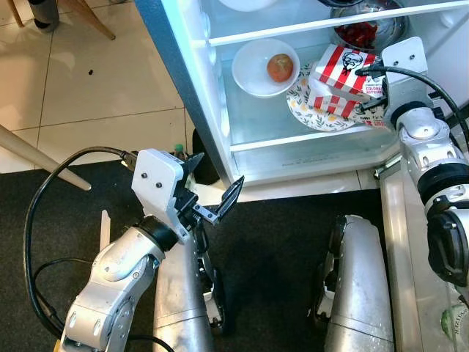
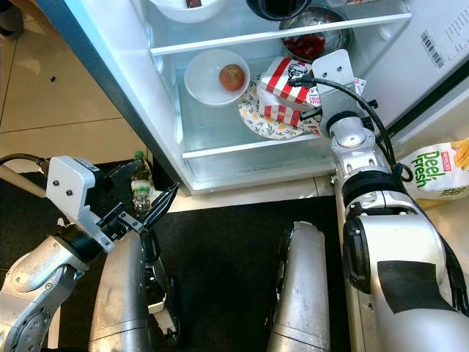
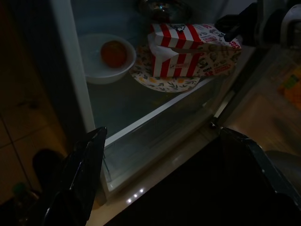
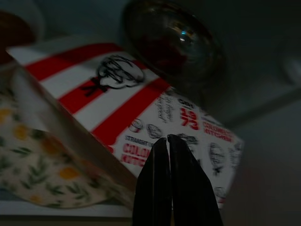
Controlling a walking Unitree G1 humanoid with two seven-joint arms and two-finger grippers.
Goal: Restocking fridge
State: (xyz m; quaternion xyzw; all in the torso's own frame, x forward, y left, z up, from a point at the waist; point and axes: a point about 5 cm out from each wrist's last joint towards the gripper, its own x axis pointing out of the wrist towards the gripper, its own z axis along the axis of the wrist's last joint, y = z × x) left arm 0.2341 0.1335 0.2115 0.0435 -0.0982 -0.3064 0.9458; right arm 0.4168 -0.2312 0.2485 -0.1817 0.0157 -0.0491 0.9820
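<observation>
The fridge stands open, and on its lower glass shelf (image 1: 293, 136) a red-and-white striped KFC box (image 1: 344, 77) rests on a floral plate (image 1: 311, 110). Left of it is a white bowl (image 1: 256, 73) holding a round orange fruit (image 1: 280, 67). My right gripper (image 4: 167, 140) reaches into the fridge at the box's right end. It is shut, its fingertips together just in front of the box's printed flap (image 4: 188, 132). My left gripper (image 1: 214, 183) hangs open and empty, low in front of the fridge over the dark rug.
A metal bowl (image 2: 311, 40) of red food sits on the same shelf, behind the box. A small green-capped bottle (image 2: 139, 183) stands on the floor by the fridge's left corner. A juice carton (image 2: 440, 172) lies at the right. A wooden furniture leg (image 1: 40, 165) crosses the left floor.
</observation>
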